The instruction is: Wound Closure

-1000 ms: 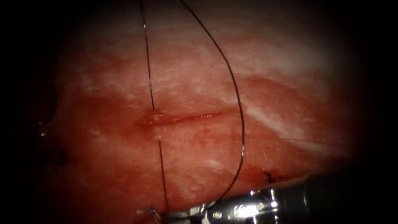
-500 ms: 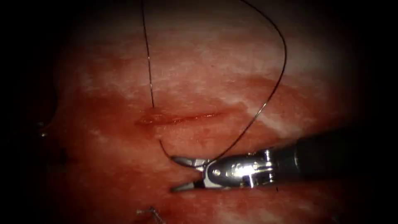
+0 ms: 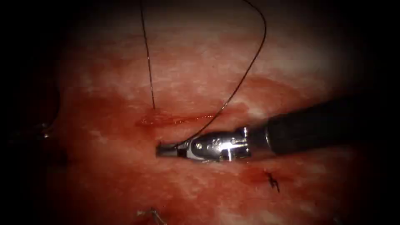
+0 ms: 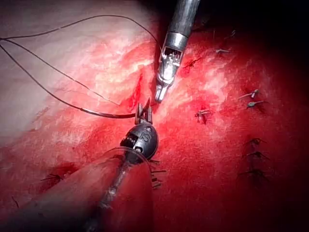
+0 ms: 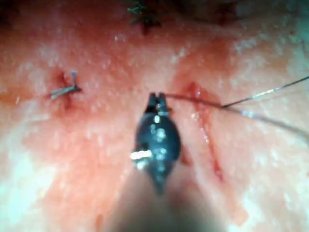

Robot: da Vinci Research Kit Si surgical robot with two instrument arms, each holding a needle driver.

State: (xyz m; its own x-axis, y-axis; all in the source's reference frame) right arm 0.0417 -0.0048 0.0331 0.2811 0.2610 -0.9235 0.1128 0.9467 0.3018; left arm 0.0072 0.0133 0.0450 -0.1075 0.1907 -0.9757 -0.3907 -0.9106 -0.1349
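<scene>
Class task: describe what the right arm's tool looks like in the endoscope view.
The right tool has a long, thin, dark shaft ending in a shiny silver metal wrist with small round pins, tapering to two short, narrow jaws. They are shut on the thread.

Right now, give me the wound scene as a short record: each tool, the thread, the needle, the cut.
Right tool: jaws shut on the thread, just below the cut, near its left end
Left tool: at the thread; hold cannot be told
Thread: one strand enters the tissue above the cut's left end; another loops up from the right tool
Needle: place cannot be told
</scene>
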